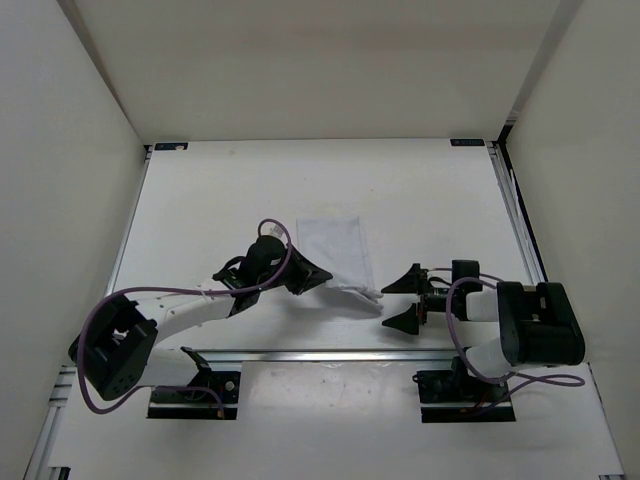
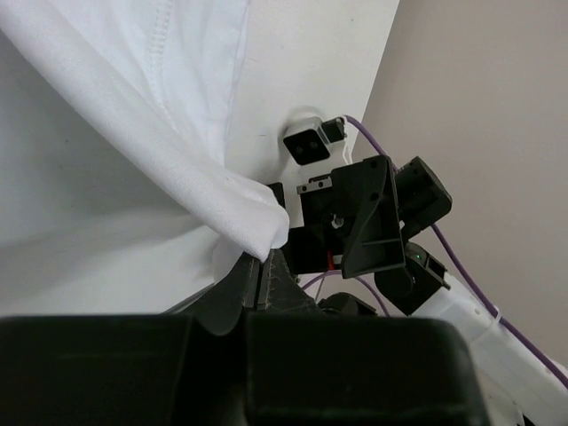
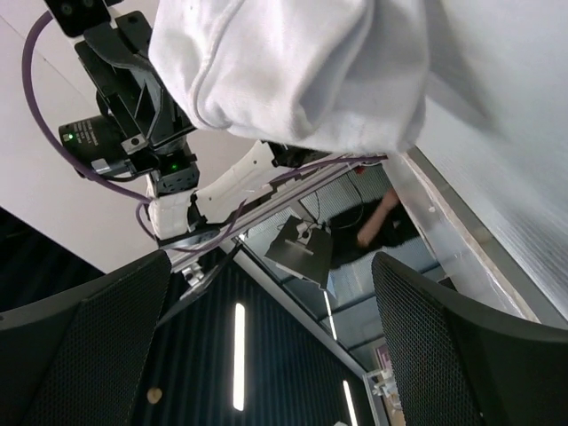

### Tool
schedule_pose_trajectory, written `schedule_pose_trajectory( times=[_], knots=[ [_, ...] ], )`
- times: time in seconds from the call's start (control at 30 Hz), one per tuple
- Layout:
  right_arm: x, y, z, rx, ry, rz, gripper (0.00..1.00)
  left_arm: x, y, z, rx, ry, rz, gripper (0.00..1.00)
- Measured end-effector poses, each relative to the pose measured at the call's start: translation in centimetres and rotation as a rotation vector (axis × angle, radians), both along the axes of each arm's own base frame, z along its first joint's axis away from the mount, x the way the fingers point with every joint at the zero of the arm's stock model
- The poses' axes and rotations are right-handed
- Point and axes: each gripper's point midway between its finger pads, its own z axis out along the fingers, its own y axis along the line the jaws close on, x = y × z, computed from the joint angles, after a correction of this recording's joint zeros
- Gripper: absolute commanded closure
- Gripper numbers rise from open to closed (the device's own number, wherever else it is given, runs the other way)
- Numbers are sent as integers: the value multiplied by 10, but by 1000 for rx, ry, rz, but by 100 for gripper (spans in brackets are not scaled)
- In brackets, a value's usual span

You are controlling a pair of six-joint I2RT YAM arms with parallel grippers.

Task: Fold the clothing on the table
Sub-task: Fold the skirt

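Observation:
The clothing (image 1: 336,248) is a plain white cloth, lying as a narrow rectangle on the middle of the table (image 1: 430,195). My left gripper (image 1: 322,276) is shut on the cloth's near left edge. In the left wrist view a corner of the clothing (image 2: 133,106) runs down into the closed tips of the left gripper (image 2: 260,266). My right gripper (image 1: 385,308) stands open just right of the cloth's near right corner. In the right wrist view the clothing (image 3: 302,62) bunches beyond the right gripper (image 3: 266,328), with nothing between the mesh fingers (image 3: 461,346).
White walls (image 1: 80,150) enclose the table on the left, right and back. A metal rail (image 1: 330,355) runs a little in from the front edge, with both arm bases in front of it. The right arm's black elbow block (image 1: 535,325) sits near the right front corner.

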Motion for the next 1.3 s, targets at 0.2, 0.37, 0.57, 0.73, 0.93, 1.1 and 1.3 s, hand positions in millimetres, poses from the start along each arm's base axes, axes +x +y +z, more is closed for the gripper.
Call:
schedule_pose_trajectory(
  times=[0.2, 0.37, 0.57, 0.73, 0.93, 1.1, 1.3],
  knots=[
    [18, 2, 1, 3, -4, 9, 2, 1, -2, 3, -11, -8, 1, 100],
    [51, -3, -14, -246, -77, -31, 2, 1, -2, 3, -12, -9, 4, 100],
    [44, -11, -32, -533, -246, 3, 2, -1, 0, -1, -8, -3, 5, 100],
    [31, -11, -52, -619, -261, 49, 3, 0, 0, 0, -14, -9, 6, 100],
    [26, -3, -50, -536, -262, 15, 1, 0, -3, 3, -27, -23, 4, 100],
    [20, 3, -48, -441, -194, -25, 1, -5, -2, -5, -17, -13, 4, 100],
    [24, 7, -45, -382, -178, -82, 1, -8, 0, -11, -11, -5, 10, 100]
  ],
)
